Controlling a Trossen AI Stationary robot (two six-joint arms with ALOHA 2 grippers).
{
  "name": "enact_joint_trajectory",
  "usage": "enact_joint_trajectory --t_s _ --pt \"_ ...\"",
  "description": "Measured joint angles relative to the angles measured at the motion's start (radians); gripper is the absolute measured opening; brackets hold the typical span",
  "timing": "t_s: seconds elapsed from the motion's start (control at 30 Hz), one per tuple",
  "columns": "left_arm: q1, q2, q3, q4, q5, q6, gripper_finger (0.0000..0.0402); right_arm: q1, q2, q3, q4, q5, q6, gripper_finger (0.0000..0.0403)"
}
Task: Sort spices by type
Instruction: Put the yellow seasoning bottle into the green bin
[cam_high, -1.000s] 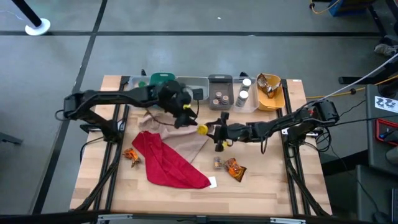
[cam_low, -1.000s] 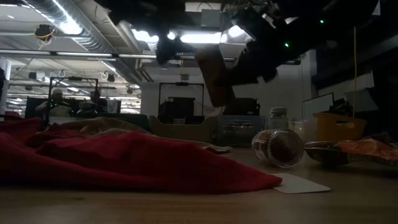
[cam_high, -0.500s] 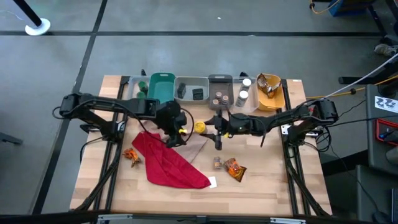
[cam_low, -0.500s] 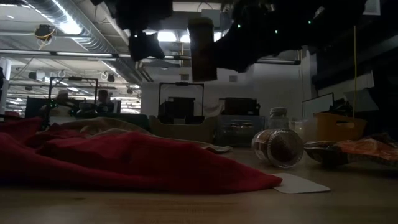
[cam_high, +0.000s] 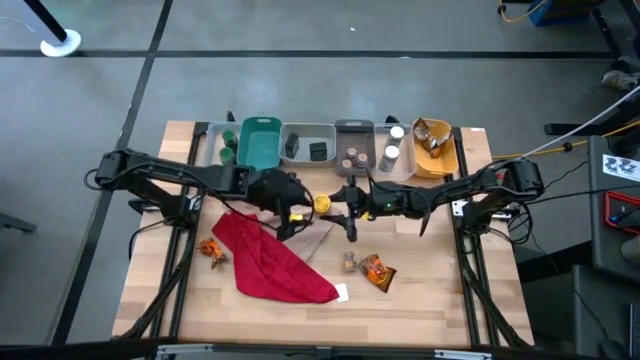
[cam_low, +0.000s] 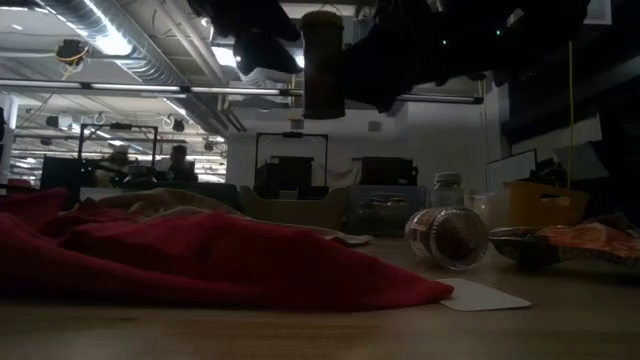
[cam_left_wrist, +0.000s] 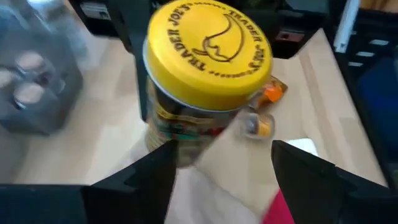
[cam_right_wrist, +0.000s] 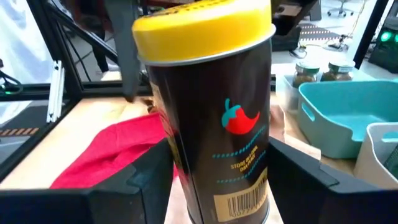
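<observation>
1. Right claw (cam_right_wrist: 211, 186) grips the yellow-capped bottle (cam_right_wrist: 208, 106) above the tan cloth (cam_high: 318, 232), beside the red cloth (cam_high: 268, 265).
2. Left claw (cam_left_wrist: 221, 168) hovers spread wide just beside the cap.
3. Only the right wrist view shows the bottle's red chili label.

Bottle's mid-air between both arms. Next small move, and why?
Probably ease the left end effector forward around the cap, then close. The right end effector grips the yellow-capped bottle by its body in the air, cap up, near the left arm, whose open fingers sit just short of it. Looks like a handover.
</observation>
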Motion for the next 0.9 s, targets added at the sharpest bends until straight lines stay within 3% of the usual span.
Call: enact_joint_trajectory --t_s 0.37,0.9 --pt "-0.025 -0.002 -0.002 0.088 -0.122 0.028 0.0246 -0.001 -0.002 -0.003 0.051 0.004 0.012 0.0220" --pt "-0.022 0.002 0.001 0.096 -0.195 0.049 0.0246 0.001 -0.001 0.003 0.000 0.036 0.053 0.0220"
